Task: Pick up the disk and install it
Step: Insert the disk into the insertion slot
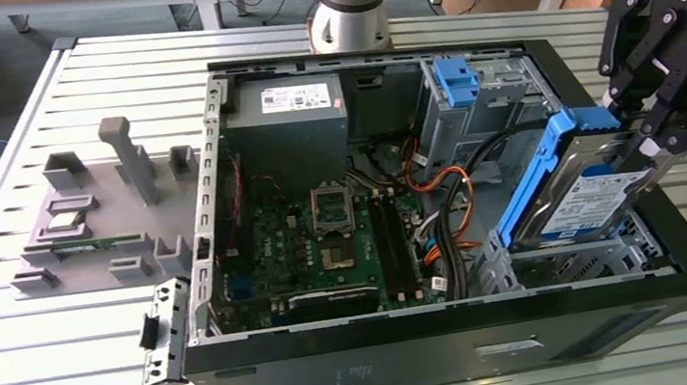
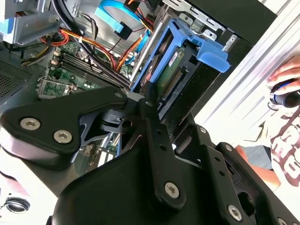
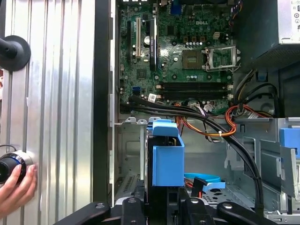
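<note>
Pinches the disk (image 1: 591, 201) by its upper end with the gripper (image 1: 641, 156). Holds it tilted over the drive cage (image 1: 547, 271) inside the open computer case (image 1: 377, 363), at the exterior view's right.

Slatted metal table (image 1: 41, 373) carries open black computer case (image 1: 377, 368); grey slotted fixture (image 1: 100, 215) beside it, exterior view's left.

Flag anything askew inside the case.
The disk hangs steeply tilted over the cage at the exterior view's right, clamped in the gripper, not seated flat. Nothing else stands out.
</note>
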